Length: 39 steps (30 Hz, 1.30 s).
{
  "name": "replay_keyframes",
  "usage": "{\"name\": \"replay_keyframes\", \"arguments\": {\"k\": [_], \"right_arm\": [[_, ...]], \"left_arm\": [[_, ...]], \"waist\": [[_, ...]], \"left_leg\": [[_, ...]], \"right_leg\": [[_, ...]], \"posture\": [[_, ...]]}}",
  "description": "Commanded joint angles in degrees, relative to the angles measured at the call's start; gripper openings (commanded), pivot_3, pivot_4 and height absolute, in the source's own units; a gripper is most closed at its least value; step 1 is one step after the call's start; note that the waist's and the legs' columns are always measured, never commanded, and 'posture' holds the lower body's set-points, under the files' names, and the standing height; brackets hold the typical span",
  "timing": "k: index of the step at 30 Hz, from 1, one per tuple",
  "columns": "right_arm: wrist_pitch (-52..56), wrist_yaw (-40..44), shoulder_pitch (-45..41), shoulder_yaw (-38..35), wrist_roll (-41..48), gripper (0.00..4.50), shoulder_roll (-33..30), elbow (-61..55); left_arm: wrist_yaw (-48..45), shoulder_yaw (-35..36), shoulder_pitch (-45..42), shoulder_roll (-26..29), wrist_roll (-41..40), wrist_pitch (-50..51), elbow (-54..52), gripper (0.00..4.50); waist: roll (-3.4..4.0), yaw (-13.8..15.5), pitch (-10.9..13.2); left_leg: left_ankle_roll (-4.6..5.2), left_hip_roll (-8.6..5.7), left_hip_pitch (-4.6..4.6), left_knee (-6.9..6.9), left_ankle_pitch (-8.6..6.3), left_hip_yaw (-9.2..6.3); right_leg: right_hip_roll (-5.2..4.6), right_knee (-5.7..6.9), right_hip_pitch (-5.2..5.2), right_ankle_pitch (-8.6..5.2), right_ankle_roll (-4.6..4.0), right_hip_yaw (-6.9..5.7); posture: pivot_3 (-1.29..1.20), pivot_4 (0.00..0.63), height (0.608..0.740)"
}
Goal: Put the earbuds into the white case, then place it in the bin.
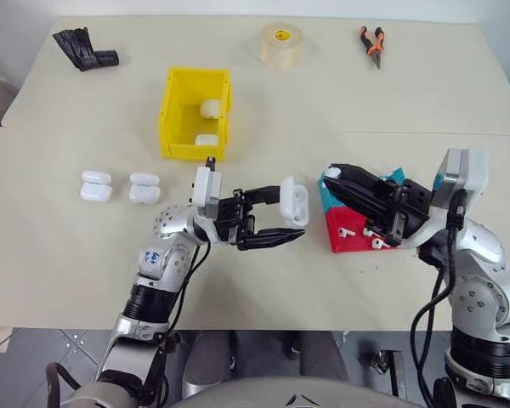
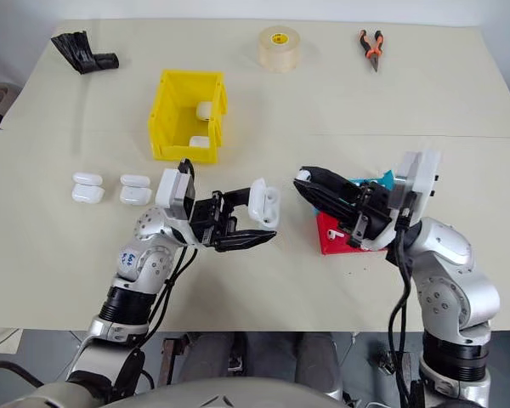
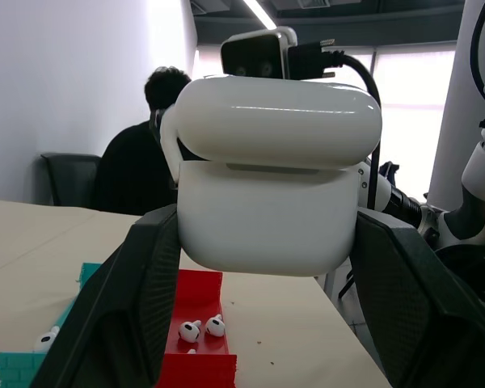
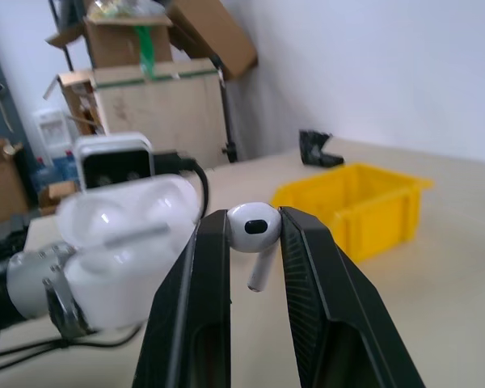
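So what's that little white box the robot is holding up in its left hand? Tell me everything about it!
It's the white case, small, smooth and glossy like plastic, with rounded corners. Its flip lid is tipped open on a hinge. The left gripper pinches it between two black fingers, holding it in the air above the table, not resting on anything. The right gripper holds a tiny white earbud close by, not yet inside.

Glossy white rounded earbud case (image 1: 295,204) being held above the table, lid hinged open, tiny white stemmed earbud (image 4: 255,229) being pinched facing it, more earbuds (image 3: 202,328) lying in a red tray, bright yellow open-top plastic bin (image 1: 178,124) standing beyond, containing two white cases
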Motion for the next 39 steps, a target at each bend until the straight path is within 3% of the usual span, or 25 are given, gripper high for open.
{"name": "replay_keyframes", "arguments": {"k": [1,25,33,34,39], "right_arm": [[-2.5,-0.9,-0.6,2.6,0.5,0.51,1.0,-3.0],[-12.8,4.5,1.6,10.6,-7.8,0.51,-1.5,5.5],[-10.4,5.2,-0.2,10.4,-4.7,0.51,-3.6,5.9],[-9.8,5.3,-0.5,10.2,-3.9,1.24,-3.9,5.8],[-7.9,5.6,-2.2,9.4,-1.4,2.83,-5.3,5.6]], "left_arm": [[-0.3,0.7,-0.5,0.2,-1.7,1.4,-2.2,2.76],[0.2,1.0,-0.5,-0.7,-1.3,2.1,-3.8,2.76],[0.2,1.3,-0.8,-1.2,-1.0,1.3,-3.1,2.76],[0.2,1.3,-0.8,-1.3,-0.9,1.1,-3.0,2.76],[0.2,1.1,-0.6,-1.9,-0.6,0.3,-2.6,2.76]], "waist": [[0.00,0.1,0.0],[0.00,0.0,0.0],[-0.01,0.0,0.0],[0.00,0.0,0.0],[0.00,0.0,0.0]], "left_leg": [[0.00,0.00,0.00,0.00,0.00,0.00],[0.00,-0.01,0.01,-0.04,0.00,0.04],[0.00,0.00,0.00,-0.03,0.00,0.04],[0.00,0.00,0.00,-0.04,0.00,0.04],[0.00,0.00,0.00,-0.04,0.00,0.04]], "right_leg": [[0.00,0.00,0.00,0.00,0.00,0.00],[0.00,-0.02,0.00,0.00,0.00,0.02],[0.00,-0.03,-0.01,0.00,0.00,0.01],[0.00,-0.03,-0.01,0.00,0.00,0.01],[0.00,-0.03,-0.01,0.00,0.00,0.01]], "posture": [[0.00,0.150,0.740],[0.00,0.150,0.740],[0.00,0.150,0.740],[0.00,0.150,0.740],[0.00,0.150,0.740]]}}
